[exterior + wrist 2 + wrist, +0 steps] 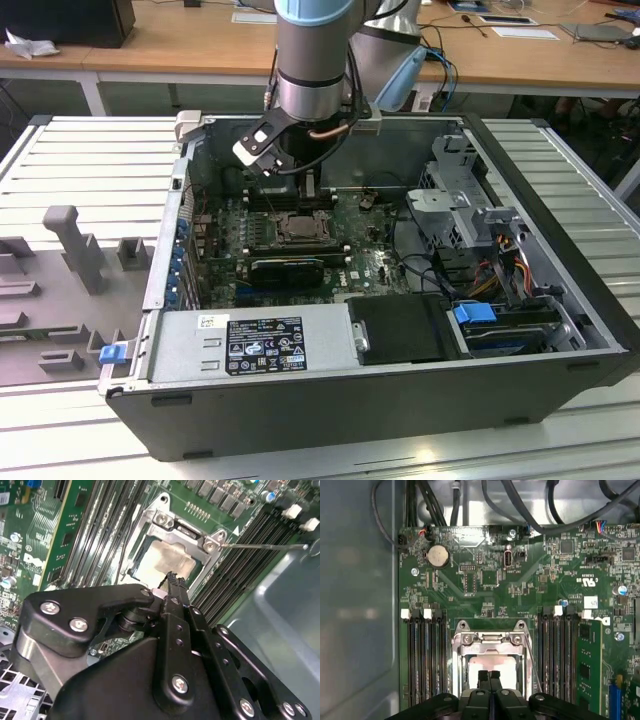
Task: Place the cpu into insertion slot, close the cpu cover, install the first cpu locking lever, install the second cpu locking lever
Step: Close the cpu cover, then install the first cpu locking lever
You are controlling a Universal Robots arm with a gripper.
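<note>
Now the tool [489, 674] sits over the cpu [508, 666], its fingers [483, 677] clenched together, empty. The cpu cover [489, 641] lies down around the cpu in the insertion slot [460, 625].

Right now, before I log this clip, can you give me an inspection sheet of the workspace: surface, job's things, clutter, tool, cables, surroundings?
Surface: ribbed grey metal table carrying an open black computer case.
Job's things: pale silver square cpu sits in the square dark insertion slot. The thin silver frame cpu cover lies down over it. A thin wire lever stands out beside the socket.
Clutter: grey fixture blocks on the table at the exterior view's left.
Tool: black tool shut, empty, tips over the cpu; contact cannot be told.
Cables: black cables past the board's edge; coloured wires inside the case.
Surroundings: wooden desks behind.
</note>
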